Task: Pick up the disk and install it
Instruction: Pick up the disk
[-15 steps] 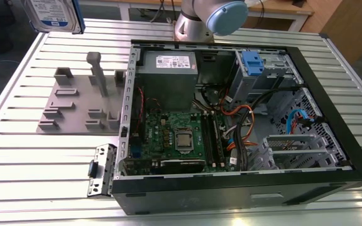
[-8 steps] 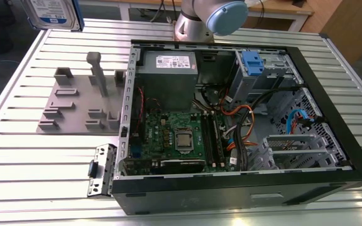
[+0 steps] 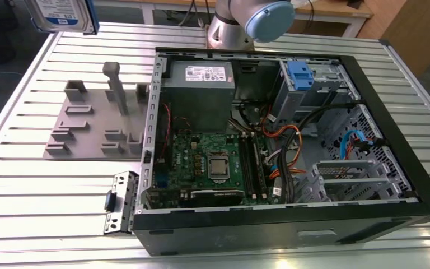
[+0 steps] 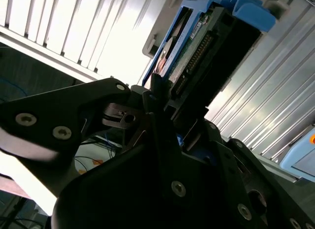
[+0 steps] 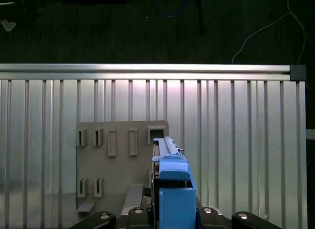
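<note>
though the fingers of the gripper (image 4: 171, 105) were clamped on the disk (image 3: 58, 14), lifted well apart from the case (image 3: 223, 238), it was not yet installed.

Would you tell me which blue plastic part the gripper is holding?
The disk, with its silver drive, clamped in the gripper; the blue tab sits inside the computer case.

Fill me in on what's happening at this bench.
The arm's gripper is clamped on the disk, a silver drive in a blue carrier frame, and holds it in the air above the slatted table. In the first wrist view the disk hangs over the grey holder plate. The open computer case lies beside that plate. The disk is not yet in it.
</note>
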`<state>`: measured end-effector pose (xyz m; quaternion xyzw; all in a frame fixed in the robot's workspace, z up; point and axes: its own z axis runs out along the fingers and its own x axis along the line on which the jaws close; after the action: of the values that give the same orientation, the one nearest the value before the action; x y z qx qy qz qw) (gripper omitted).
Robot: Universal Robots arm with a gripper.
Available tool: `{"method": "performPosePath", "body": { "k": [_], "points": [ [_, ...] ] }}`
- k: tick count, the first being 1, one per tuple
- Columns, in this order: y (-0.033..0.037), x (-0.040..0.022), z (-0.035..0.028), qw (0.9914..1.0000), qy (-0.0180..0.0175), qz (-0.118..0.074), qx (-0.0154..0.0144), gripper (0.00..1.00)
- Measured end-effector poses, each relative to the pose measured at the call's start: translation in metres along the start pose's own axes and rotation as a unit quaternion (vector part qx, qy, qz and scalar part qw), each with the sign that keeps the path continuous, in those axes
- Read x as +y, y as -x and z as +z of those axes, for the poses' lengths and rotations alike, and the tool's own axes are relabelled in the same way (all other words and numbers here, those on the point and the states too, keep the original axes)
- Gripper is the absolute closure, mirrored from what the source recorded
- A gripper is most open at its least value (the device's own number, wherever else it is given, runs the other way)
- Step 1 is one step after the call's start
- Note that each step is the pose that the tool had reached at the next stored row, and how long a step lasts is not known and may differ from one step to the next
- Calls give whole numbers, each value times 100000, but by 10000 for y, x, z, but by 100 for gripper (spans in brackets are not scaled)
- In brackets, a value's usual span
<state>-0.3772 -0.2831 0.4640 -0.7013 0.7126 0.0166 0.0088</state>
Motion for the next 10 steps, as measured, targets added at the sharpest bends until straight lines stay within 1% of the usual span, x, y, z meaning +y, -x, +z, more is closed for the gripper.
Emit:
{"method": "performPosePath", "body": {
  "k": [10],
  "points": [
    [3, 1, -85, 100000, -1, 0, 0, 64]
  ]
}}
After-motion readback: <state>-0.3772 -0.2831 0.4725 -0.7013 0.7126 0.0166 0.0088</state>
